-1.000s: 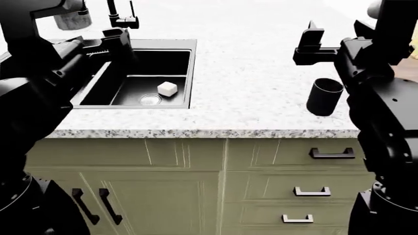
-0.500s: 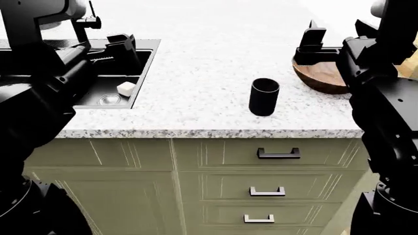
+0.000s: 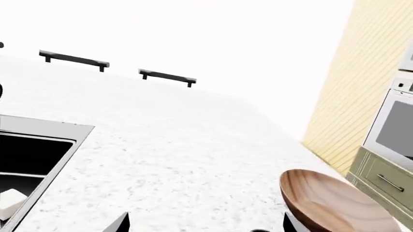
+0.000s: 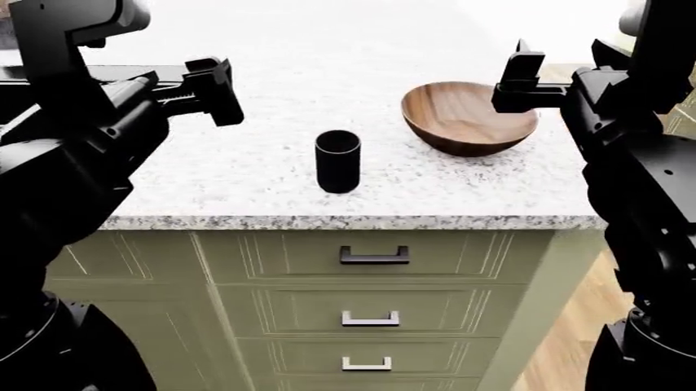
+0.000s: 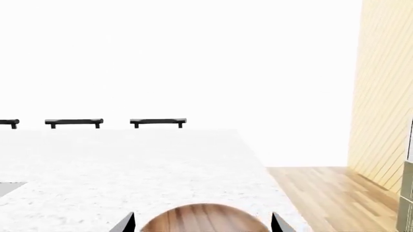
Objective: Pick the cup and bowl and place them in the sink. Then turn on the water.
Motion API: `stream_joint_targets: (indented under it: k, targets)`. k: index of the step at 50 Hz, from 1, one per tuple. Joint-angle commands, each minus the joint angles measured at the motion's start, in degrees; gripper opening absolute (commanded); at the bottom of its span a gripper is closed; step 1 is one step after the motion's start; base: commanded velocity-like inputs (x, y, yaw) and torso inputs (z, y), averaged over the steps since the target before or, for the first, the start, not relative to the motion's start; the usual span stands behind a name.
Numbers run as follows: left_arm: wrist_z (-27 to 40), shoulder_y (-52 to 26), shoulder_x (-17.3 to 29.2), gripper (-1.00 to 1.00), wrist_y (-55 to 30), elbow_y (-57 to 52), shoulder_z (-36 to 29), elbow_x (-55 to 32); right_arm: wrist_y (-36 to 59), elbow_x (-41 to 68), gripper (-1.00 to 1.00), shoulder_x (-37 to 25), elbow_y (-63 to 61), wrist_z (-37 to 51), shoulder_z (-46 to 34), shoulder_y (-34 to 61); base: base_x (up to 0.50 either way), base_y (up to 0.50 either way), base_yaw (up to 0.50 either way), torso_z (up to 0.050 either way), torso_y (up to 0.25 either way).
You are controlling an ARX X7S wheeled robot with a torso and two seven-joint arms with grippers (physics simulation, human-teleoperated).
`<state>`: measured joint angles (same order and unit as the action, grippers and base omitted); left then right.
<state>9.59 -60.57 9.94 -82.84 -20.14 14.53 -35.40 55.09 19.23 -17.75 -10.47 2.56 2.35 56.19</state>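
The black cup (image 4: 338, 161) stands upright on the speckled counter near its front edge. The brown wooden bowl (image 4: 469, 118) sits to its right and farther back; it also shows in the left wrist view (image 3: 335, 203) and in the right wrist view (image 5: 203, 218). My left gripper (image 4: 218, 91) is open and empty, held above the counter left of the cup. My right gripper (image 4: 522, 77) is open and empty, just above the bowl's right rim. A corner of the black sink (image 3: 29, 159) shows at the left edge of the head view and in the left wrist view. The faucet is out of view.
A white block (image 3: 9, 203) lies in the sink basin. The counter (image 4: 283, 65) ends at its right edge just past the bowl, with wooden floor (image 5: 322, 193) beyond. Drawers with black handles (image 4: 373, 256) face me below the counter.
The whole view has shifted right along the counter: the sink has slid to the left edge of the head view, and the cup and bowl have slid left toward the centre. Both grippers stay open.
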Motion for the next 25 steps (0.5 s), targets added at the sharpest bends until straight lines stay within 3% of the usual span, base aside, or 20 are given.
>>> stream_joint_targets:
  k: [1, 12, 15, 25]
  targets:
    - [0.5, -0.4, 0.0, 1.00, 0.6, 0.7, -0.4, -0.4, 0.2, 0.3, 1.00, -0.1, 0.0, 0.1, 0.0, 0.1, 0.00, -0.50, 0.00, 0.000, 0.000]
    - [0.8, -0.7, 0.2, 1.00, 2.1, 2.1, -0.9, -0.4, 0.1, 0.4, 1.00, -0.2, 0.4, 0.1, -0.3, 0.2, 0.00, -0.50, 0.00, 0.000, 0.000]
    - [0.9, -0.7, 0.3, 1.00, 2.2, 2.1, -0.9, -0.5, 0.3, 0.6, 1.00, -0.4, 0.5, -0.1, -0.6, 0.4, 0.00, -0.07, 0.00, 0.000, 0.000]
    - [2.3, -1.5, -0.1, 1.00, 0.8, 2.3, 0.1, -1.2, 2.2, 1.5, 1.00, -0.3, 0.4, -0.1, -0.5, 0.7, 0.50, -0.06, 0.00, 0.000, 0.000]
